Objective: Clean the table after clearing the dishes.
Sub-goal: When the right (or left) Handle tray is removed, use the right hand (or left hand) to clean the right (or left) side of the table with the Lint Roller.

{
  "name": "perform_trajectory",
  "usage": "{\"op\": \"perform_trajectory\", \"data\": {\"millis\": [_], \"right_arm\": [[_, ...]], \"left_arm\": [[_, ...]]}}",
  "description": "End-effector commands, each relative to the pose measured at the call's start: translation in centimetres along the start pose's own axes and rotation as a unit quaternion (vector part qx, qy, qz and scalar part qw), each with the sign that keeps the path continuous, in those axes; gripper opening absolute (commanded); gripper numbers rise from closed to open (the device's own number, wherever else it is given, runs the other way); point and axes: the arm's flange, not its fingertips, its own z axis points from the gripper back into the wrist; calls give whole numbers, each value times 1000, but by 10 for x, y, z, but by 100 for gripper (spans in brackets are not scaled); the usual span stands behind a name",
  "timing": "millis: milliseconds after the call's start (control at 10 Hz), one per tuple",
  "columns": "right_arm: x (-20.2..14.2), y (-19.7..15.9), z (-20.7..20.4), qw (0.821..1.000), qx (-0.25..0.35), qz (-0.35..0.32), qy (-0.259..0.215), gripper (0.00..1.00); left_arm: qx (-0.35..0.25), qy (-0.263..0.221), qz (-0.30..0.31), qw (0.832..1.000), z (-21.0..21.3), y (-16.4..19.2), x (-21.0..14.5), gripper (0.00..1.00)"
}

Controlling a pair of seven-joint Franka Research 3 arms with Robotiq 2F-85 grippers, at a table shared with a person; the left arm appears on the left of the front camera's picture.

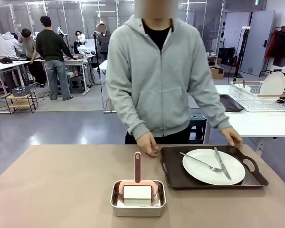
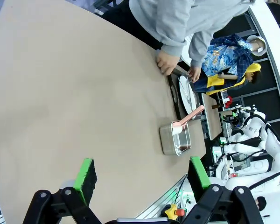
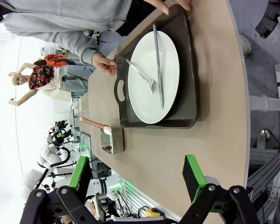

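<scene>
Dark tray (image 1: 171,176) with white round plate (image 1: 199,173) should clear beige bench (image 1: 61,190) first; left hand (image 2: 141,169), right hand (image 3: 136,170) released, then grab pink handle (image 1: 137,167) squarely.

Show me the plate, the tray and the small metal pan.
plate (image 1: 204,175), front view, bare white surface near its front edge.
tray (image 1: 175,178), front view, dark floor left of the plate.
pan (image 1: 137,211), front view, its front wall.

1 steel pan (image 1: 137,204), 6 o'clock in front view. Inside it: 1 pink-handled tool (image 1: 137,167) with a white block, handle upright.
1 white wire dish rack (image 1: 256,97), 3 o'clock, on a white side table (image 1: 261,124); 1 rack plate (image 1: 272,86) stands in it.
1 black stool (image 1: 197,126) beside that side table.
</scene>
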Motion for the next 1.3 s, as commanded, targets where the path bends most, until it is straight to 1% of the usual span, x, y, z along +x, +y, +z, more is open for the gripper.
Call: {"op": "perform_trajectory", "data": {"millis": [0,1200], "right_arm": [[0,3,1,1000,0,2,-1,100],[0,3,1,1000,0,2,-1,100]], "left_arm": [[-8,-2,2,1000,3,1,-2,100],[-8,-2,2,1000,3,1,-2,100]]}}
